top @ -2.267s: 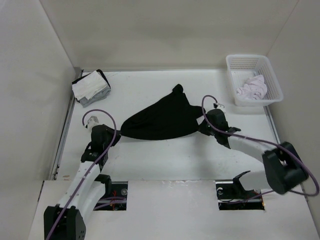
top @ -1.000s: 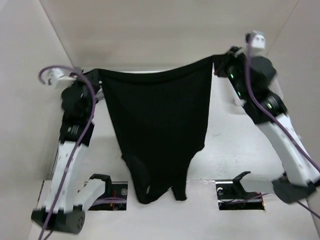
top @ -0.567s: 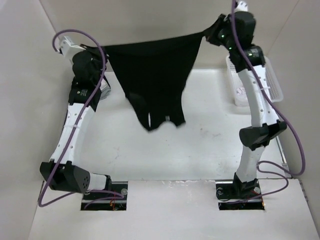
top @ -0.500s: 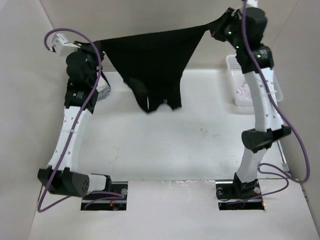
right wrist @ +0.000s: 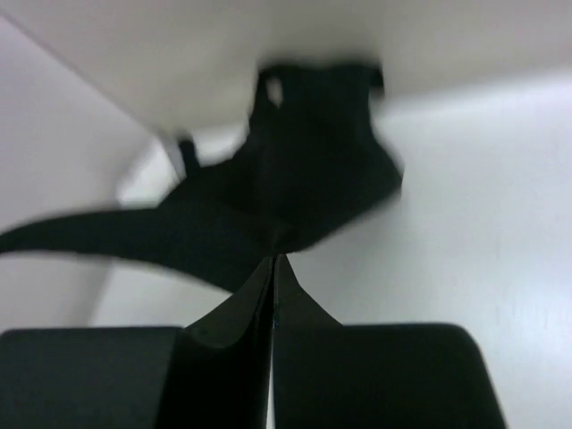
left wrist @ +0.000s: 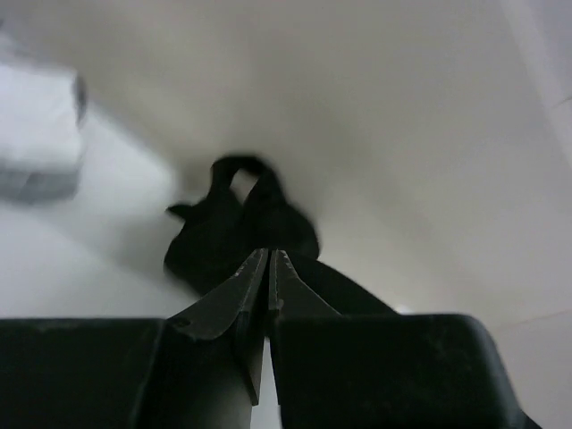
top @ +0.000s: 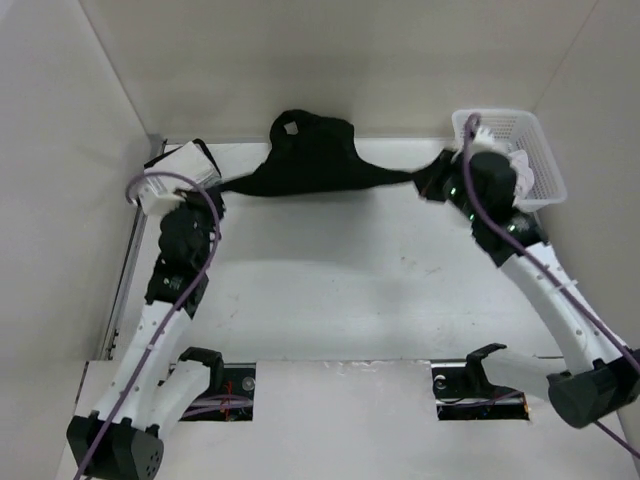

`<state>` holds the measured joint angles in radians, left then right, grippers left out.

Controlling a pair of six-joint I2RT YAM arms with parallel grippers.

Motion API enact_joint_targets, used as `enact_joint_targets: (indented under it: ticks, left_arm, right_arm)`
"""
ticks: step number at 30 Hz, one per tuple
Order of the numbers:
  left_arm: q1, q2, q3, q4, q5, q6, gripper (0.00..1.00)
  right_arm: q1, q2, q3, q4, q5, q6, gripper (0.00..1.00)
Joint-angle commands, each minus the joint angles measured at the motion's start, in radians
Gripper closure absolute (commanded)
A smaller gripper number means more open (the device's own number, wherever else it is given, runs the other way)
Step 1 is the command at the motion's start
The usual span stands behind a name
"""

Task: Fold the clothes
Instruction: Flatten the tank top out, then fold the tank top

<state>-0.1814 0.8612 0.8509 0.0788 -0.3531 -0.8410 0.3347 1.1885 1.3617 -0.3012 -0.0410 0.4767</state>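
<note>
The clothes (top: 305, 160), a plain black garment, are stretched high above the back of the table, with the middle bunched up against the back wall. My left gripper (top: 222, 192) is shut on the garment's left corner and my right gripper (top: 428, 182) on its right corner. The left wrist view has the shut fingertips (left wrist: 269, 255) pinching black cloth, and the bunched garment (left wrist: 237, 228) lies just beyond. The right wrist view likewise has shut jaws (right wrist: 273, 256) at the edge of the black fabric (right wrist: 304, 170), which is blurred.
A white plastic basket (top: 540, 150) with a pale garment (top: 522, 170) stands at the back right, close behind the right wrist. A white-and-grey cloth stack (top: 185, 160) sits at the back left beside the left wrist, also visible as the stack (left wrist: 36, 134). Walls close three sides.
Both arms have risen, lifting the garment from the table. The garment, lying on the table before, now hangs in the air over the back of the table, still gripped at both corners.
</note>
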Motion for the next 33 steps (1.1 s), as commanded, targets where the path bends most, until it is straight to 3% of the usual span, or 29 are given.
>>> enact_joint_targets:
  ticks: [1, 6, 10, 15, 20, 22, 26, 30, 33]
  left_arm:
    - [-0.029, -0.169, -0.223, -0.037, -0.032, -0.043, 0.97]
    - [-0.071, -0.471, -0.397, -0.323, -0.012, -0.052, 0.97]
    - [-0.114, -0.614, -0.394, -0.612, 0.003, -0.145, 0.97]
    - [-0.155, -0.81, -0.356, -0.873, -0.007, -0.2, 0.97]
    - [-0.125, -0.832, -0.325, -0.883, -0.009, -0.207, 0.96]
    - [-0.108, -0.779, -0.329, -0.79, -0.015, -0.184, 0.96]
    - [-0.08, -0.524, -0.343, -0.454, -0.041, -0.145, 0.96]
    - [-0.06, -0.146, -0.288, -0.072, -0.098, -0.138, 0.96]
    - [-0.048, 0.165, -0.157, 0.117, -0.124, -0.118, 0.96]
  right_arm:
    - [0.089, -0.163, -0.307, 0.144, 0.05, 0.062, 0.99]
    - [0.276, -0.433, -0.746, 0.163, 0.134, 0.186, 1.0]
    - [0.469, -0.614, -0.923, 0.053, 0.206, 0.308, 1.0]
    - [0.762, -0.789, -0.961, -0.136, 0.361, 0.491, 1.0]
    - [0.939, -0.689, -0.86, -0.17, 0.486, 0.514, 1.0]
    - [0.871, -0.592, -0.797, -0.119, 0.489, 0.42, 1.0]
    - [0.543, -0.39, -0.692, 0.095, 0.287, 0.206, 1.0]
    - [0.227, -0.137, -0.549, 0.301, 0.042, 0.135, 1.0]
    - [0.084, 0.104, -0.371, 0.385, -0.057, 0.132, 1.0]
